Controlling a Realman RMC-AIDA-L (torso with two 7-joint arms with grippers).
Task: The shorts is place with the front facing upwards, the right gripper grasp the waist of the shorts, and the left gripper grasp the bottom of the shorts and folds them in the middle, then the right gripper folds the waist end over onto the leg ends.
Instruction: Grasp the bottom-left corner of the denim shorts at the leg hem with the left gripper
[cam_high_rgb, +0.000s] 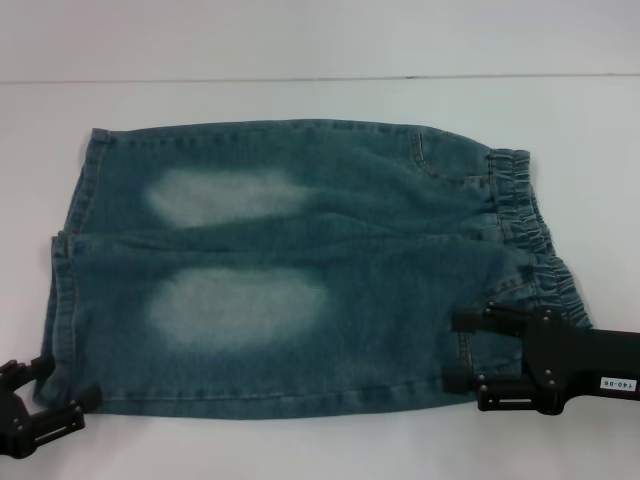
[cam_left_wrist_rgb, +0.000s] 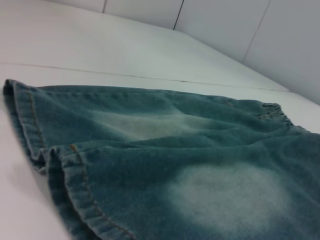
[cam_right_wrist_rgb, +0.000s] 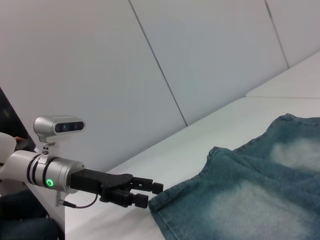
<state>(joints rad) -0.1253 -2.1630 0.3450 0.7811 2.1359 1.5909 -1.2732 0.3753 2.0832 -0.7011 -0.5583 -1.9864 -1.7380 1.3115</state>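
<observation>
Blue denim shorts (cam_high_rgb: 300, 230) lie flat on the white table, front up, with the elastic waist (cam_high_rgb: 525, 215) at the right and the leg hems (cam_high_rgb: 62, 270) at the left. My left gripper (cam_high_rgb: 68, 383) is open at the near left corner, its fingertips just at the hem of the near leg; the right wrist view also shows this gripper (cam_right_wrist_rgb: 150, 194) beside the shorts (cam_right_wrist_rgb: 260, 200). My right gripper (cam_high_rgb: 455, 350) is open over the near waist corner, its fingers spread above the denim. The left wrist view shows the shorts (cam_left_wrist_rgb: 175, 150) and their hems from close up.
The white table (cam_high_rgb: 300, 440) continues a little way in front of the shorts and farther behind them, up to a seam line (cam_high_rgb: 300, 78). A pale panelled wall (cam_right_wrist_rgb: 200, 60) stands beyond the table.
</observation>
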